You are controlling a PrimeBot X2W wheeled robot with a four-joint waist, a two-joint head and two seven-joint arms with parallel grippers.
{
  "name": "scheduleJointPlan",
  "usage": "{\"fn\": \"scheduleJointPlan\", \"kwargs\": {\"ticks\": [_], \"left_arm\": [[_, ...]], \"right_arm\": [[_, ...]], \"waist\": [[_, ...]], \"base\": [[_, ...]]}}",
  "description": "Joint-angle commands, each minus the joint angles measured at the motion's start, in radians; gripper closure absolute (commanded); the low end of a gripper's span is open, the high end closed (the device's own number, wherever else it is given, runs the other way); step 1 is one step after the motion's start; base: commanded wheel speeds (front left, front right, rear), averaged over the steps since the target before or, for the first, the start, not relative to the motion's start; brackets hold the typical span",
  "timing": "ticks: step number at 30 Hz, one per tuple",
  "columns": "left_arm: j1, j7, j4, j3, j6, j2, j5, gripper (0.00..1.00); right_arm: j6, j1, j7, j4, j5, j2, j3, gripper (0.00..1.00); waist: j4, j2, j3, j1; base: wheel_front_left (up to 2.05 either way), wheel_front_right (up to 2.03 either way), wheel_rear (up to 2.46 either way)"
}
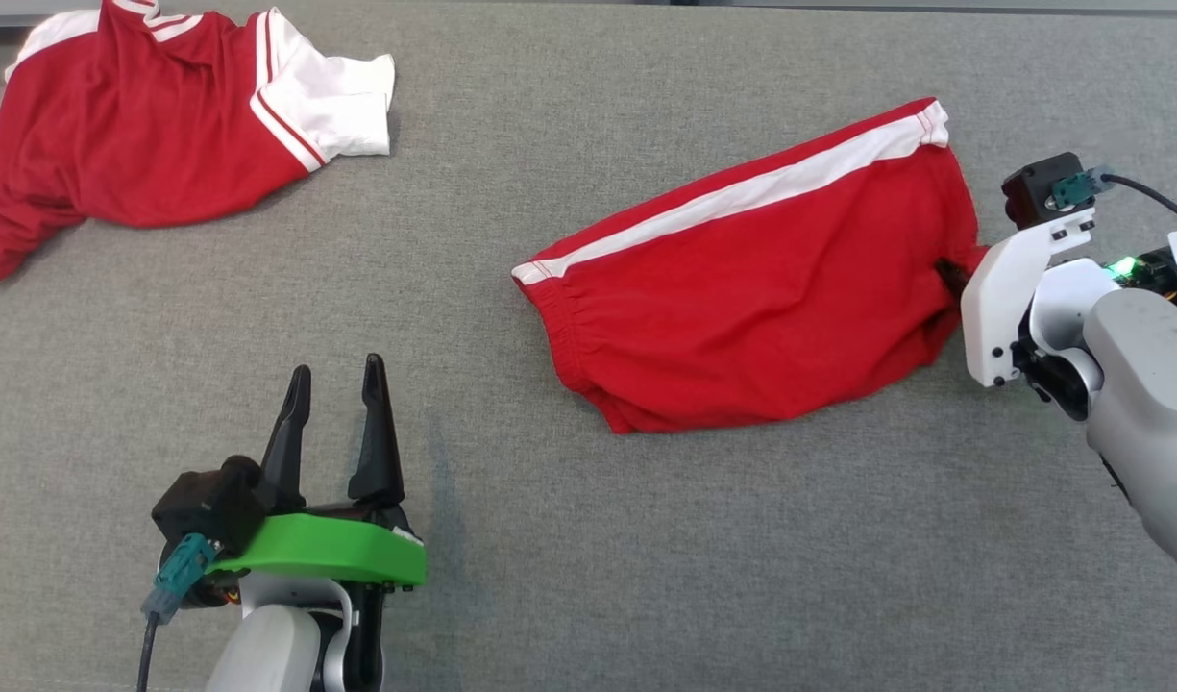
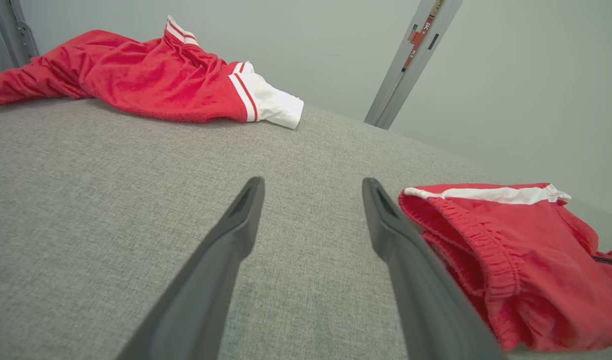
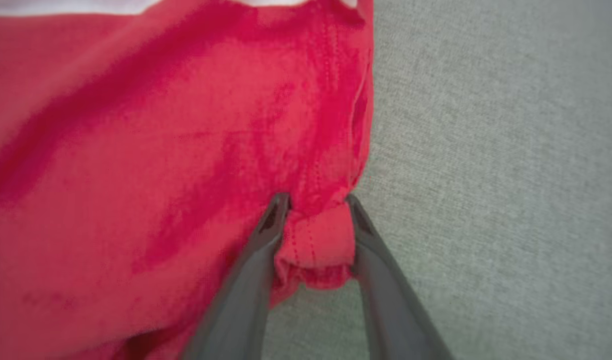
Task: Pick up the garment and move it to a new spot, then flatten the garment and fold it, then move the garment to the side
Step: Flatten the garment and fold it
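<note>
Far left, a red-and-white jersey [image 1: 156,125] lies crumpled on the grey table [image 1: 646,538]. The left gripper [image 1: 337,367] hovers with its fingers spread. Right of centre lie the red shorts [image 1: 761,288]. The right gripper [image 3: 316,200] pinches their right-hand hem.

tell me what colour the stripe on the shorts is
White. The stripe runs along one edge of the red shorts, and it shows best in the head view.
</note>
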State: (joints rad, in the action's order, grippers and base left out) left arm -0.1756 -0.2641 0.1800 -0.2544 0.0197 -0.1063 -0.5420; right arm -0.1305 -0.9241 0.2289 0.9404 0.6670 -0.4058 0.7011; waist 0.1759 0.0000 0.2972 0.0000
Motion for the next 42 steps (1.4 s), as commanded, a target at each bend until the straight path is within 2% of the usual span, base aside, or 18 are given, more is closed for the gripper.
{"fn": "scheduleJointPlan", "kwargs": {"ticks": [1, 2, 3, 11, 17, 27, 34, 42], "left_arm": [[0.006, 0.000, 0.002, 0.007, -0.007, 0.005, 0.017, 0.00], [0.007, 0.000, 0.003, 0.008, -0.011, 0.007, 0.022, 0.00], [0.008, 0.000, 0.005, 0.010, -0.012, 0.009, 0.027, 0.00], [0.019, 0.000, 0.018, 0.028, -0.033, 0.027, 0.053, 0.00], [0.050, 0.000, 0.032, 0.039, -0.042, 0.035, 0.069, 0.00], [0.110, 0.000, 0.042, 0.059, -0.044, 0.042, 0.079, 0.00], [0.119, 0.000, 0.050, 0.055, -0.051, 0.044, 0.090, 0.00], [0.119, 0.000, 0.064, 0.040, -0.058, 0.048, 0.090, 0.00]], "right_arm": [[0.000, 0.039, -0.003, 0.006, 0.013, 0.004, 0.016, 0.91], [0.000, 0.040, -0.010, 0.007, 0.017, 0.004, 0.019, 0.91], [0.000, 0.039, -0.021, 0.009, 0.023, 0.005, 0.021, 1.00], [0.000, 0.049, -0.147, 0.025, 0.065, 0.019, 0.008, 1.00], [0.000, 0.109, -0.256, 0.046, 0.085, 0.027, -0.010, 1.00], [0.000, 0.261, -0.414, 0.114, 0.119, 0.114, -0.082, 1.00], [0.000, 0.288, -0.458, 0.131, 0.106, 0.134, -0.118, 1.00], [0.000, 0.262, -0.476, 0.139, 0.071, 0.158, -0.144, 1.00]], "waist": [[-0.003, 0.0000, -0.004, 0.0000], [-0.005, 0.0000, -0.007, 0.0000], [-0.009, 0.0000, -0.012, 0.0000], [-0.055, 0.0000, -0.068, 0.0000], [-0.124, 0.0000, -0.130, 0.0000], [-0.229, 0.0000, -0.201, 0.0000], [-0.235, 0.0000, -0.209, 0.0000], [-0.206, 0.0000, -0.211, 0.0000]], "base": [[0.00, 0.00, 0.00], [0.00, 0.00, 0.00], [0.00, 0.00, 0.00], [0.00, 0.00, 0.00], [0.00, 0.00, 0.00], [0.00, 0.00, 0.00], [0.00, 0.00, 0.00], [0.00, 0.00, 0.00]]}}
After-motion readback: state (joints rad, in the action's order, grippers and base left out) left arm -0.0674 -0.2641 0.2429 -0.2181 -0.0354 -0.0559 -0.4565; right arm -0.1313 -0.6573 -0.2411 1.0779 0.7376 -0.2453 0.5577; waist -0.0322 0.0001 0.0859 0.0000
